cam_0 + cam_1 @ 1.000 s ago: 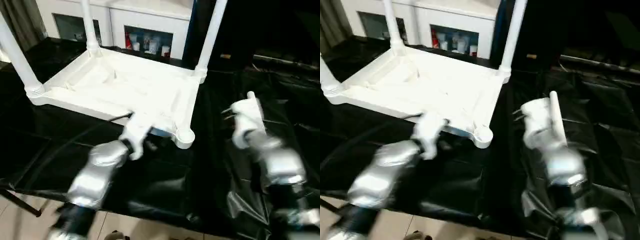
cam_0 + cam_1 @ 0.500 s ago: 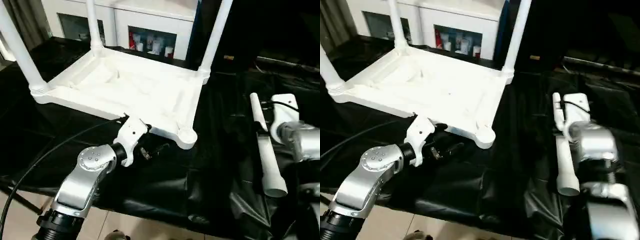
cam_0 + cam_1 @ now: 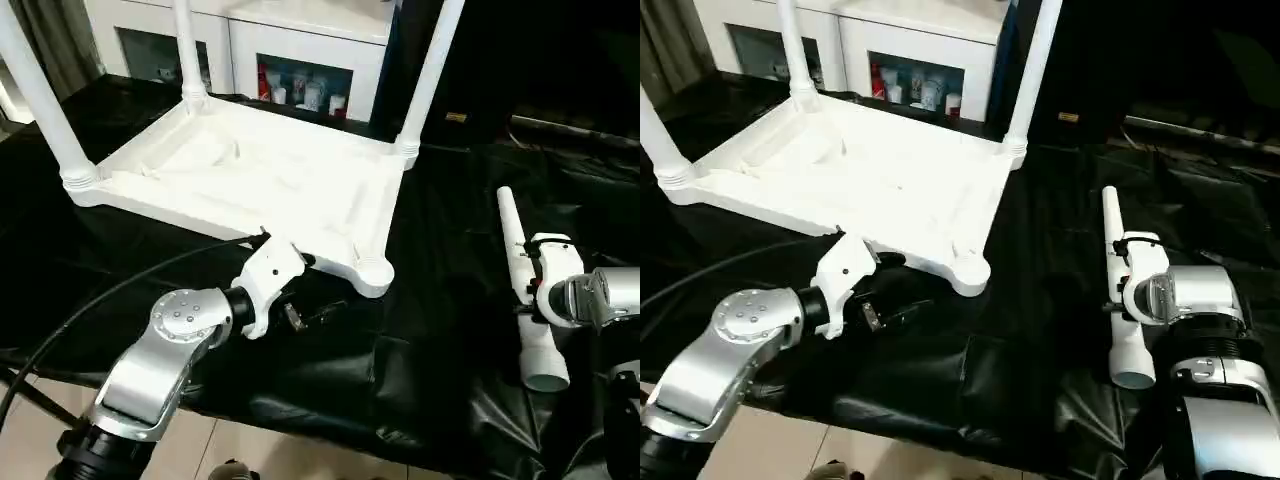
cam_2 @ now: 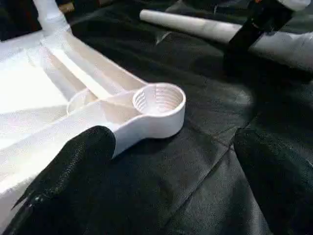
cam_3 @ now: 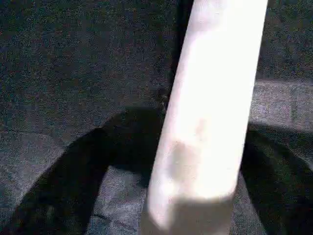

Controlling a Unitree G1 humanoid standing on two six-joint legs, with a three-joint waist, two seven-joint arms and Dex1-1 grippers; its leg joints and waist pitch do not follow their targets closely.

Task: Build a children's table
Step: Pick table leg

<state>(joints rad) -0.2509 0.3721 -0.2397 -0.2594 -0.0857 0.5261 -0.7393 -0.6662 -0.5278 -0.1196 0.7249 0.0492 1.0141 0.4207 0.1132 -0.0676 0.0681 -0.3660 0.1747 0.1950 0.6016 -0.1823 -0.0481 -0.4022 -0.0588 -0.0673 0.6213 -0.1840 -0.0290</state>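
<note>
The children's table top (image 3: 260,170) lies upside down on the black sheet, with three white legs (image 3: 432,70) standing in its corner sockets. The near right socket (image 3: 372,270) (image 4: 159,100) is empty. My left gripper (image 3: 312,310) (image 4: 171,166) is open just in front of that socket, holding nothing. The fourth leg (image 3: 522,262) (image 5: 205,107) lies flat on the sheet to the right, wide end nearest me. My right gripper (image 3: 532,295) is open and straddles its middle, a finger (image 5: 54,196) on either side.
A white cabinet (image 3: 300,40) with glass doors stands behind the table. The black sheet (image 3: 440,330) is crinkled and hangs over the front edge. A black cable (image 3: 90,310) loops from my left forearm over that edge.
A second ago the right gripper was above the leg, near its thin end; now the gripper has come down around its middle. The left gripper stays by the empty socket.
</note>
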